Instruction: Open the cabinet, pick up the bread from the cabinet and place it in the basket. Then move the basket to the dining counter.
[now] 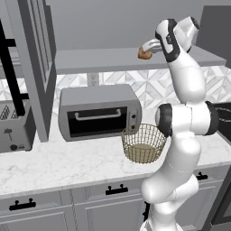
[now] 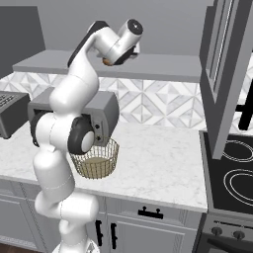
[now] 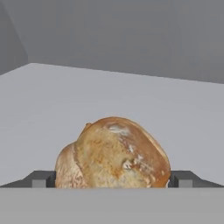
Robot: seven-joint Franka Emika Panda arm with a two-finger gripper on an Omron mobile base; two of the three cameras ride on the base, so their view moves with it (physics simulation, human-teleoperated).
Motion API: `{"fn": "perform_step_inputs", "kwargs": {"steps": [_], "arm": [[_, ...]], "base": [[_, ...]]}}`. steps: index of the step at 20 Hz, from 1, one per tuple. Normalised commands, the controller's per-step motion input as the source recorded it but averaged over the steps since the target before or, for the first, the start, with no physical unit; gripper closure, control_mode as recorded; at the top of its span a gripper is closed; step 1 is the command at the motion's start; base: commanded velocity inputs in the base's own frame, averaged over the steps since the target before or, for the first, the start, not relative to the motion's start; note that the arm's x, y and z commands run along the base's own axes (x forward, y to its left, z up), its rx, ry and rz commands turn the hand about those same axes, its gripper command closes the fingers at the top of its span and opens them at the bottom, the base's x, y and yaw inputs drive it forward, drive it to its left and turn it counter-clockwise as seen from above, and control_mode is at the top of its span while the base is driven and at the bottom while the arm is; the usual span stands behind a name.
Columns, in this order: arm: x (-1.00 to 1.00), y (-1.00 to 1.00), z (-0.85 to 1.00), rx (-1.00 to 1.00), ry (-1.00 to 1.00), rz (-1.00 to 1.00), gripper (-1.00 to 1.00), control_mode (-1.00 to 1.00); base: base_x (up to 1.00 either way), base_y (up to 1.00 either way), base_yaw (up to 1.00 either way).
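The cabinet's doors stand open, one door (image 1: 36, 67) at the left of the left base view and one (image 2: 222, 74) at the right of the right base view. On its grey inner shelf (image 1: 99, 59) lies the bread (image 1: 144, 54), a golden-brown roll (image 3: 113, 153). My gripper (image 1: 148, 48) reaches onto the shelf and is closed on the bread. Its fingertips (image 3: 40, 179) grip the bread on each side. The wire basket (image 1: 135, 135) stands empty on the marble counter in front of my arm, and shows again as the basket (image 2: 106, 150). The dining counter is out of view.
A grey toaster oven (image 1: 97, 113) sits against the wall behind the basket. A toaster (image 1: 13, 128) is at the far left. A black stove top (image 2: 237, 173) adjoins the counter on the right. Low grey drawers (image 1: 117, 189) run along the counter's front.
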Motion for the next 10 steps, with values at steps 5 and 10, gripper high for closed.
{"fn": "perform_step_inputs", "kwargs": {"steps": [5, 10], "arm": [[0.18, 0.69, -0.46, -0.01, 0.00, 0.09, 1.00, -1.00], [-0.02, 0.41, -0.26, 0.00, -0.12, 0.09, 1.00, -1.00]], "base": [[0.00, 0.00, 0.00], [0.00, 0.00, 0.00]]}}
